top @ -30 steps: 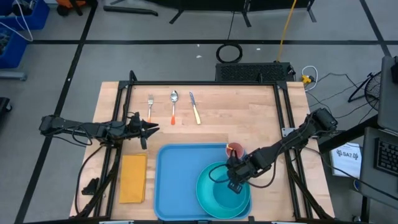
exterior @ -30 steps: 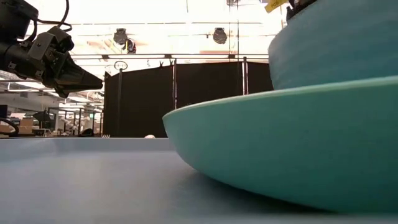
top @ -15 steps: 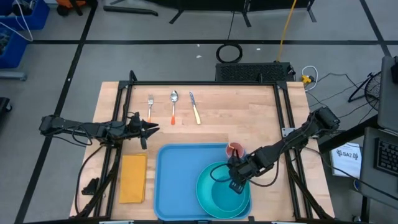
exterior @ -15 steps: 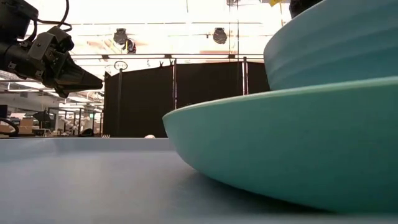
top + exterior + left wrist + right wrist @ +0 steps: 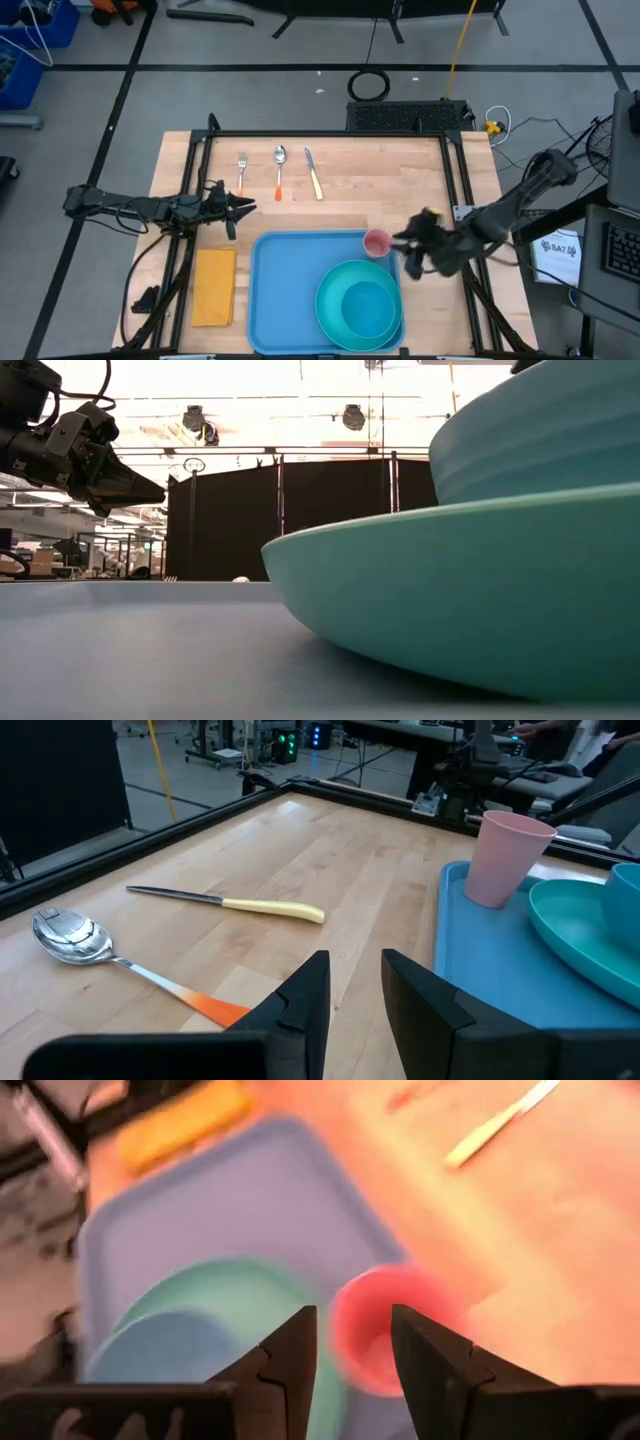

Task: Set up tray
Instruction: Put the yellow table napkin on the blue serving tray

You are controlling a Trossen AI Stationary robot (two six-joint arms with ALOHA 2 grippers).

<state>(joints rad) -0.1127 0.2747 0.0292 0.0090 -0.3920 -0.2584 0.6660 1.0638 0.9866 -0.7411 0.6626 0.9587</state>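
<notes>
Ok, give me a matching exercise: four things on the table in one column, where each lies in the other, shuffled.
Things:
1. pink cup
2. yellow napkin
3. teal bowl
4. fork

Places:
A. on the teal plate
B. on the wood, left of the tray
C. at the tray's far right corner
D. left of the spoon on the far wood

Pairs: 1-C, 2-B, 3-A, 4-D

Two slim black jointed arms; dark angular fingers (apparently matte plastic); black cables.
</notes>
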